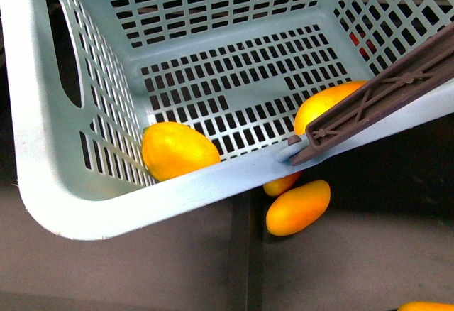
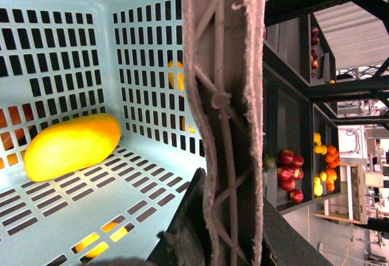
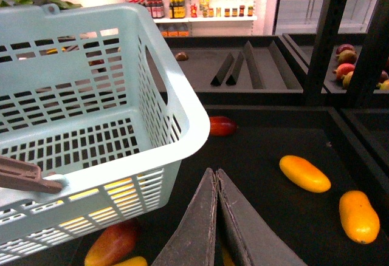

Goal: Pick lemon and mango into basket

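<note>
Basket (image 1: 85, 204) fills front view; lemon (image 1: 179, 149) in near corner, mango (image 1: 323, 105) behind brown handle (image 1: 383, 98). Left wrist: handle blocks pincer, state untellable. Right wrist: pincer (image 3: 216, 178) pressed together, empty, beside basket; mangoes (image 3: 304, 173) on dark surface (image 3: 261, 187).

Right end effector (image 3: 216, 184) at lower centre of the right wrist frame, fingers pressed together, holding nothing. Left end effector dark at bottom edge, state unclear.
</note>
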Controlling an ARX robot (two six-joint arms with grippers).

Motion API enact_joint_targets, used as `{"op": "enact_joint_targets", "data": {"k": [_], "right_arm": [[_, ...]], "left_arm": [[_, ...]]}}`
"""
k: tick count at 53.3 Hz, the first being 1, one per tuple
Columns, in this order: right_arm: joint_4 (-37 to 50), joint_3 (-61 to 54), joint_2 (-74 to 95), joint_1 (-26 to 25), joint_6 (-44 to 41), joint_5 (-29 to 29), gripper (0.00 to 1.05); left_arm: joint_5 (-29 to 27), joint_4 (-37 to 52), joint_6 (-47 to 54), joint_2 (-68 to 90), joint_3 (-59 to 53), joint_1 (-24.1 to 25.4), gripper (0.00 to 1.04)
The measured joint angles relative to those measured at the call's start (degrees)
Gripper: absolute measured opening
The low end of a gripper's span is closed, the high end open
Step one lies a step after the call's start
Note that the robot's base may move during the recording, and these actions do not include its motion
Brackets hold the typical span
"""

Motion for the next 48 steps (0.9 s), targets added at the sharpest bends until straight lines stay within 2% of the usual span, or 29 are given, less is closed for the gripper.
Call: {"op": "enact_joint_targets", "data": {"k": [10, 31, 36, 38, 40, 42, 46, 48], "right_arm": [[-0.09, 0.0, -0.11, 0.0, -0.11, 0.0, 0.02], [-0.09, 0.0, -0.13, 0.0, -0.11, -0.02, 0.64], [-0.09, 0.0, -0.13, 0.0, -0.11, 0.0, 0.81], [-0.09, 0.0, -0.15, 0.0, -0.11, 0.0, 0.86], [-0.09, 0.0, -0.15, 0.0, -0.09, 0.0, 0.93], [-0.09, 0.0, -0.15, 0.0, -0.09, -0.09, 0.97], [-0.11, 0.0, -0.15, 0.0, -0.11, -0.07, 0.96], [-0.09, 0.0, -0.17, 0.0, -0.11, 0.02, 0.96]], "left_arm": [[0.09, 0.0, -0.09, 0.0, 0.0, 0.0, 0.07], [0.09, 0.0, -0.02, 0.0, 0.0, 0.0, 0.07], [0.02, 0.0, 0.0, 0.0, -0.02, 0.0, 0.07], [-3.15, 0.76, 0.26, 0.0, -0.2, -0.44, 0.07], [-11.43, 3.69, -0.17, -0.26, -1.53, -1.22, 0.07], [-17.46, 5.16, -0.7, -0.66, -2.89, -1.75, 0.07], [-29.7, 6.93, -2.32, -2.19, -7.06, -1.9, 0.07], [-32.79, 7.58, -3.15, -2.91, -8.72, -1.03, 0.07]]}}
